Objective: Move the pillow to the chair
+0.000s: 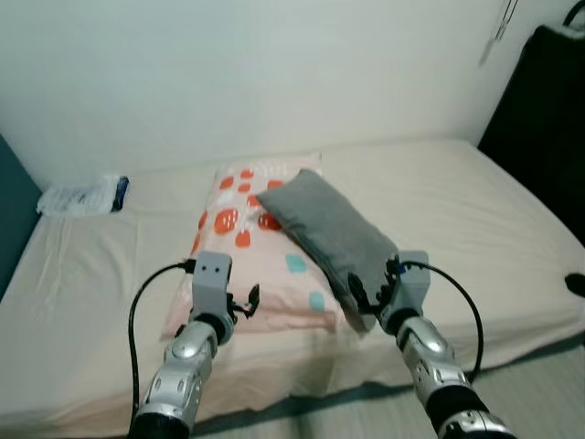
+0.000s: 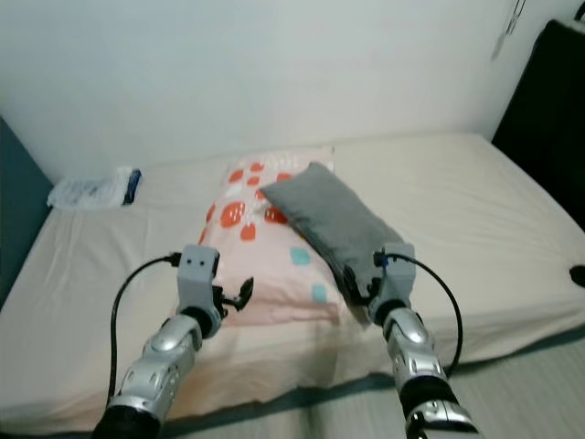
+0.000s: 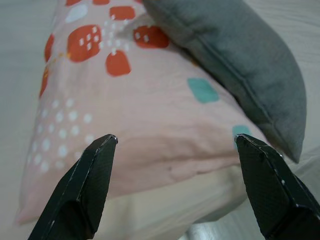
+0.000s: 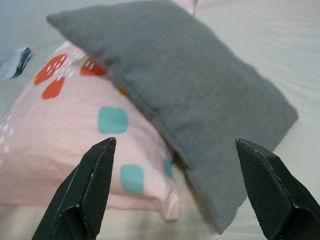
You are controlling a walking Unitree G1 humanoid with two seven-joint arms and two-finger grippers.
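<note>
A grey pillow lies slantwise on the bed, its left side resting on a pink pillow with red and teal patches. My left gripper hovers open just before the pink pillow's near edge. In the left wrist view its fingertips frame that pink pillow. My right gripper is open at the grey pillow's near end. The right wrist view has the grey pillow straight ahead between the fingertips.
A white and blue packet lies at the bed's far left corner. A dark blue panel stands at the left, a black upright object at the right. The white wall runs behind. Grey floor borders the bed's near edge.
</note>
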